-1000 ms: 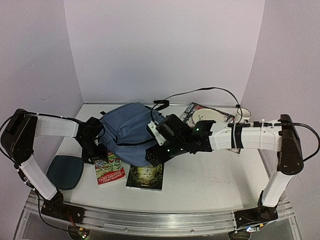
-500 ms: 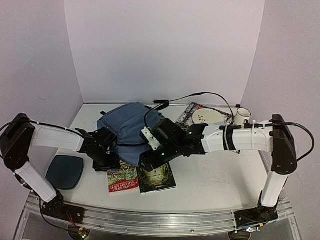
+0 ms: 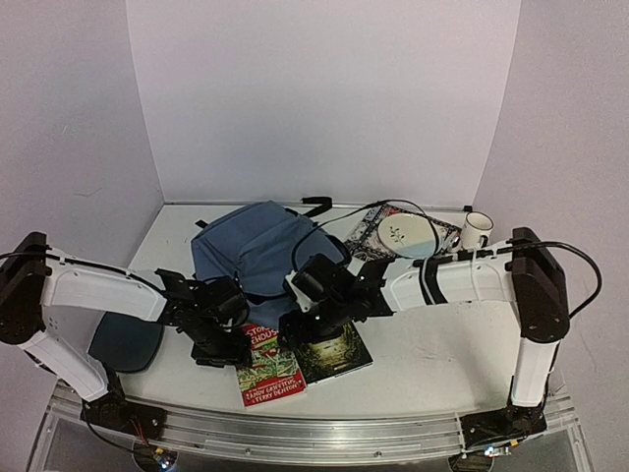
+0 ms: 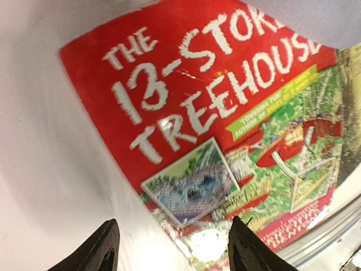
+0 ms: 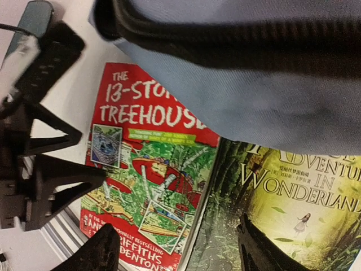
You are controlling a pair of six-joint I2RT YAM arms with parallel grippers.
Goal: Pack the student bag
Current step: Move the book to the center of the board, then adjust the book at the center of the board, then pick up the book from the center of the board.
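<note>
The slate-blue student bag (image 3: pixel 257 248) lies at the back centre of the table, and its lower edge fills the top of the right wrist view (image 5: pixel 254 84). Two books lie flat in front of it: a red "13-Story Treehouse" (image 3: pixel 267 366) (image 4: pixel 225 107) (image 5: pixel 149 169) and a green "Wonderland" book (image 3: pixel 334 346) (image 5: pixel 287 214). My left gripper (image 4: pixel 175 251) (image 3: pixel 226 344) is open, low over the red book's left edge, holding nothing. My right gripper (image 5: pixel 183 248) (image 3: pixel 300 329) is open above the seam between the two books, also holding nothing.
A dark teal pad (image 3: pixel 123 339) lies at the near left. A plate (image 3: pixel 408 234) rests on a patterned book (image 3: pixel 366 228) at the back right, beside a white mug (image 3: pixel 478 229). The red book's corner is close to the table's metal front rail (image 3: pixel 295 428).
Both grippers came forward and toward the centre. The two books slid right and nearer the front edge, out from under the bag. Both sets of jaws narrowed a little.
</note>
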